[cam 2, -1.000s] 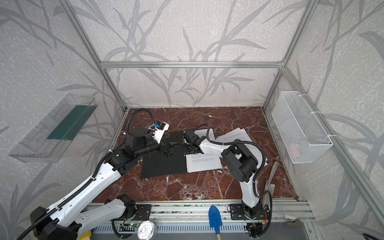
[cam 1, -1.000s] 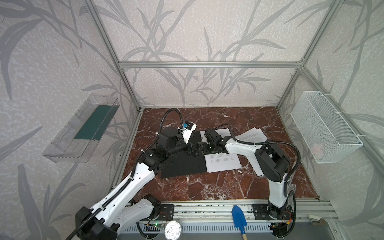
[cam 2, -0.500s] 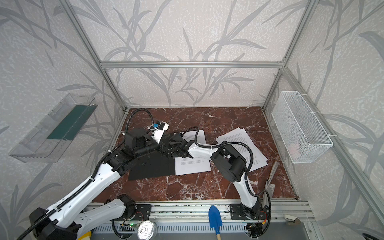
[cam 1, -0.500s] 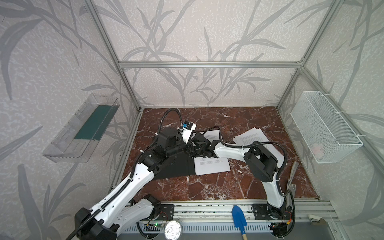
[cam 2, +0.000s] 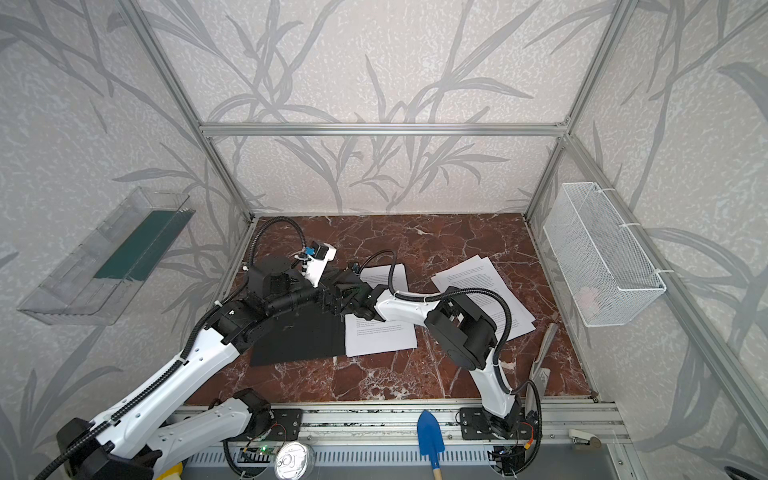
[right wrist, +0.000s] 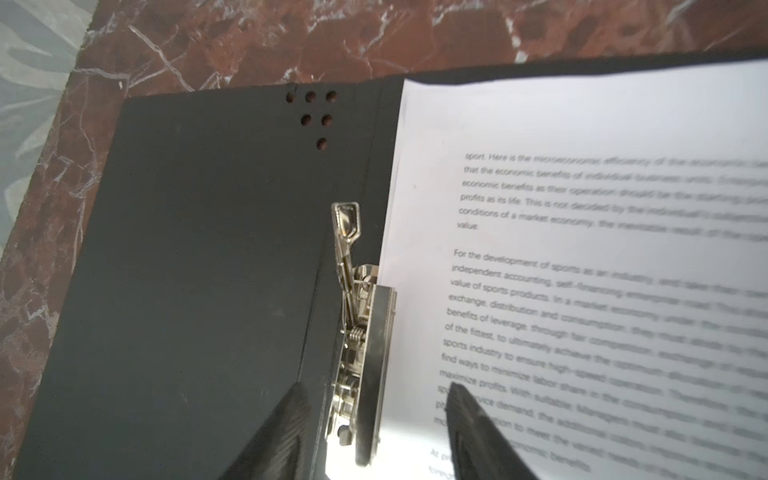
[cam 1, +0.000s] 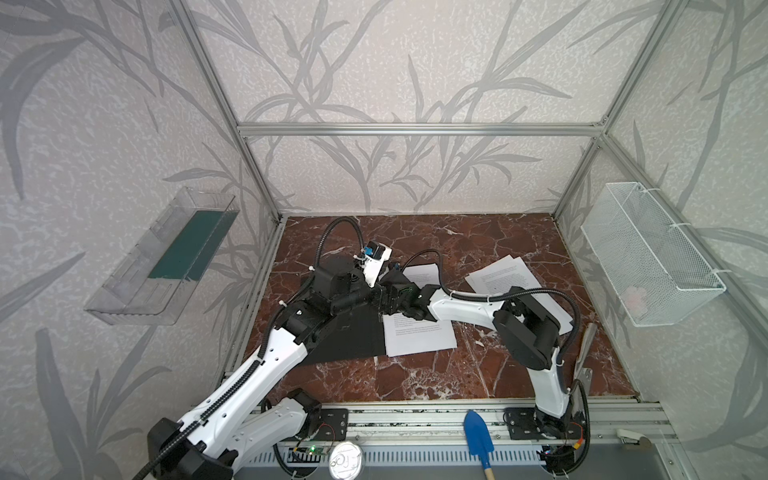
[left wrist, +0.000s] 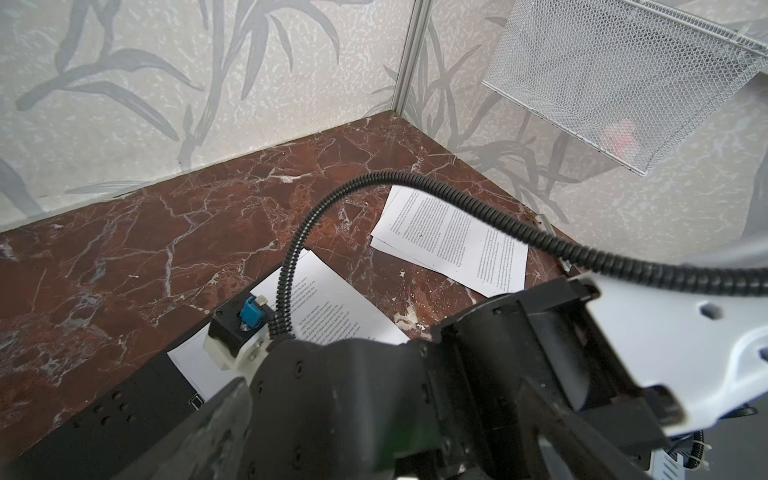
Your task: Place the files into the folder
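Both top views: mounted high at the front, tilted down over the whole marble floor (cam 1: 415, 374); near-identical framing, slight sideways offset. Left wrist cam: low above the folder (left wrist: 62, 440), facing the far right corner and the mesh basket (left wrist: 602, 62), right arm (left wrist: 519, 353) close and filling the foreground. Right wrist cam: very close, looking steeply down on the folder's metal clip (right wrist: 365, 332) and the top sheet (right wrist: 582, 270). All four share folder and that sheet.
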Controlling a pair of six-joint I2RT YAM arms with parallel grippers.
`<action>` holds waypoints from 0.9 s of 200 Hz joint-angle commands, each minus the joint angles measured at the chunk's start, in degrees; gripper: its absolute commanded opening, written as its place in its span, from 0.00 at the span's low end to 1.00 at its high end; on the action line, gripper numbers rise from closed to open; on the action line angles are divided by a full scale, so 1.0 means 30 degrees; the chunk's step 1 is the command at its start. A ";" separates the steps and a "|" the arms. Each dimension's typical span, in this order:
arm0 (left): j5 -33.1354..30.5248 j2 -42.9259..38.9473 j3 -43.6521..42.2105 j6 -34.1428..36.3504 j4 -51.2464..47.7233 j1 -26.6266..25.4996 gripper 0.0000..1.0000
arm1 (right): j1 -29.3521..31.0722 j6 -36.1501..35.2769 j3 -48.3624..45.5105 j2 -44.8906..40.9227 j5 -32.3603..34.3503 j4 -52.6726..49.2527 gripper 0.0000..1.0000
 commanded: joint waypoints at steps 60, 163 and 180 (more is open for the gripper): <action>-0.3142 -0.0040 0.2215 -0.2481 -0.2277 -0.0088 0.99 | -0.7660 -0.4051 -1.0049 -1.1766 0.1796 -0.1365 0.99; 0.1218 0.3467 0.2870 -0.9434 -0.2304 -0.2288 0.99 | -1.6768 -0.0888 -1.7540 -1.5230 -0.2541 0.1001 0.99; -0.0868 0.3441 0.2581 -0.9260 -0.2215 -0.4211 0.99 | -1.7407 -0.1012 -1.7043 -1.4338 -0.3926 0.0903 0.99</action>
